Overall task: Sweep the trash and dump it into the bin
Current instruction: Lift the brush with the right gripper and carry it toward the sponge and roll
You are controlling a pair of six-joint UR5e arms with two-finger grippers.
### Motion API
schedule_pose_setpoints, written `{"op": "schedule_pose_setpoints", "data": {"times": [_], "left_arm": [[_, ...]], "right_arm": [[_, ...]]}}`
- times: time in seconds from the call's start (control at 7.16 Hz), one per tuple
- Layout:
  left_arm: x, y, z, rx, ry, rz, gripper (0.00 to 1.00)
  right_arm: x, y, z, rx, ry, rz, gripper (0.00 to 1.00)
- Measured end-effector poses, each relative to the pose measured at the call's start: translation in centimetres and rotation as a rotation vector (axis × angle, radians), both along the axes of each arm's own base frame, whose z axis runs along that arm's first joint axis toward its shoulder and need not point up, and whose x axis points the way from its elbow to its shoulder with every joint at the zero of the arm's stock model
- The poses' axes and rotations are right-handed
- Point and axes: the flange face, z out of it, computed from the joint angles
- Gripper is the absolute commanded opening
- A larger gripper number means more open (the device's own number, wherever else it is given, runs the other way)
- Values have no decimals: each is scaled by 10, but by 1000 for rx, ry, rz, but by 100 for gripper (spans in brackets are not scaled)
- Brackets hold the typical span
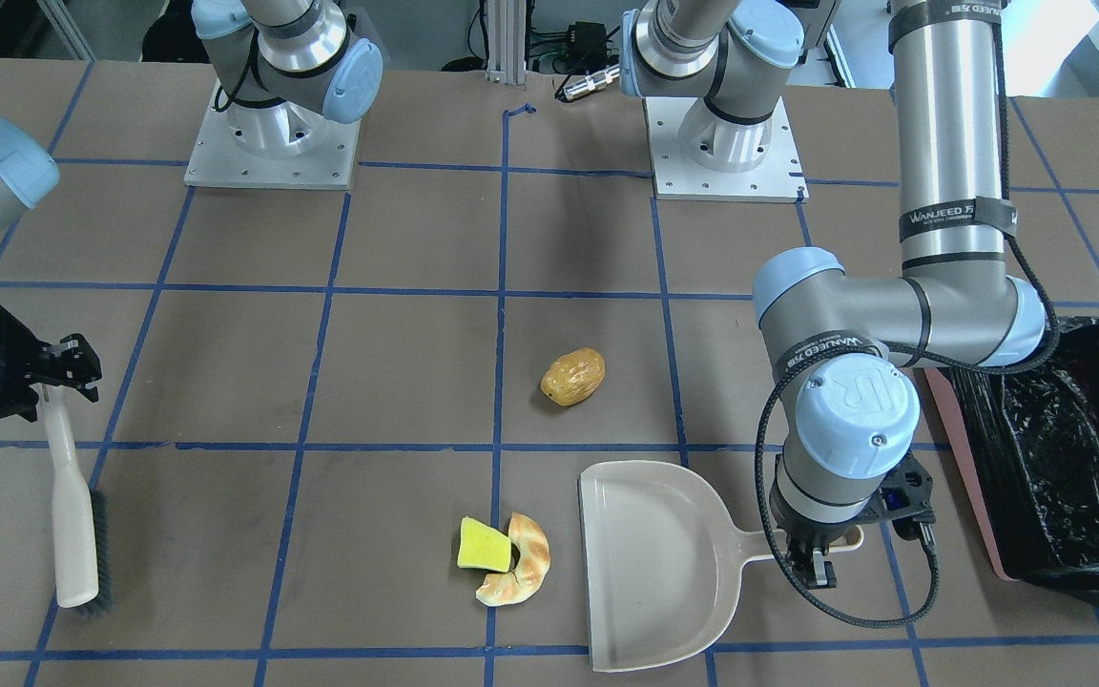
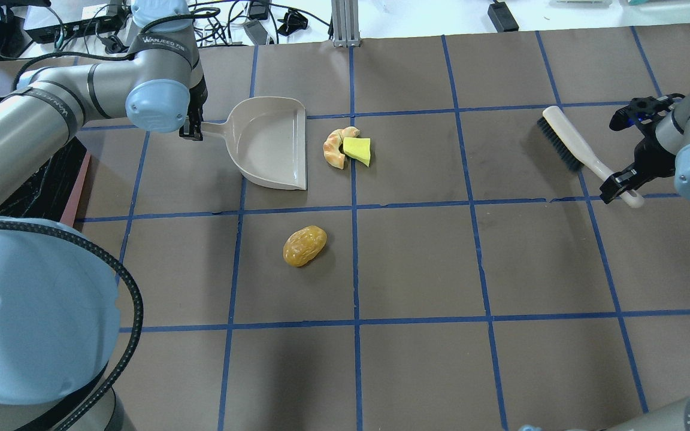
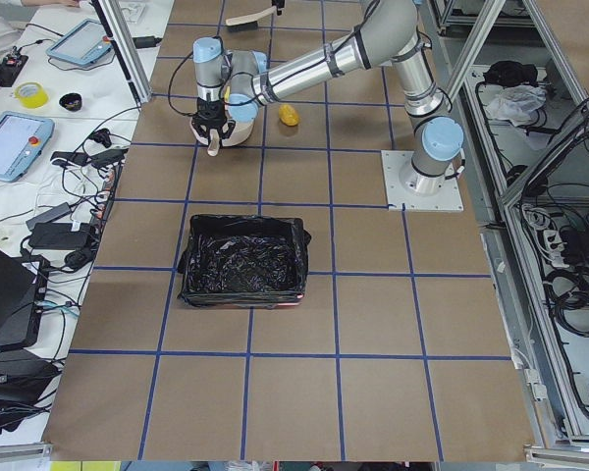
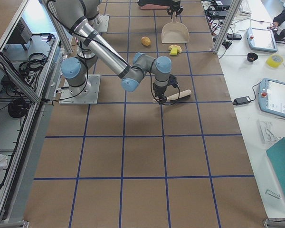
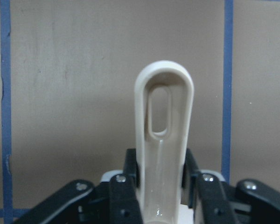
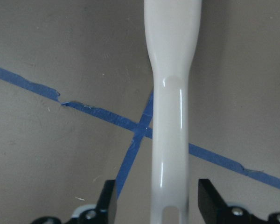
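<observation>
Left tool (image 2: 192,127) clamped on dustpan (image 2: 273,143) handle, pan flat on bench. Right tool (image 6: 157,205) straddles brush (image 2: 566,140) handle, fingers apart, no grip yet. Step: picking up implements. Next: close on brush, lift. Overhead: pastry (image 2: 334,148) + wedge (image 2: 358,149) at pan's 3 o'clock, lump (image 2: 304,245) at 6, bin (image 1: 1046,458) at 8. All 3 pcs unswept.

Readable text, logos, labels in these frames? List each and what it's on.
"WANJEED": black strap on the left arm's upper tube.
"WANJEED", then characters too small to read: second strap nearer its wrist.
"UR" logo: blue joint cap.
Too small to read: tablet screens.
No text: dustpan, brush, bin.
</observation>
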Motion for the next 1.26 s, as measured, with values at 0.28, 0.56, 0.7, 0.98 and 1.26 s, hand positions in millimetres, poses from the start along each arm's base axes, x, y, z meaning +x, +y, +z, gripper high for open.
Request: {"op": "schedule_pose_setpoints", "data": {"times": [0.28, 0.56, 0.7, 0.98, 1.26], "left_arm": [[-1, -1, -2, 2, 3, 3, 0], [-1, -1, -3, 2, 6, 4, 0], [-2, -1, -4, 1, 7, 5, 0], [-2, -1, -4, 0, 7, 4, 0], [-2, -1, -4, -1, 7, 2, 0]], "right_arm": [[0, 0, 0, 1, 2, 1, 0], [-1, 0, 2, 1, 9, 4, 0], [-2, -1, 6, -3, 14, 0, 0], [2, -11, 30, -24, 23, -62, 0], [61, -18, 55, -24, 10, -219, 0]]}}
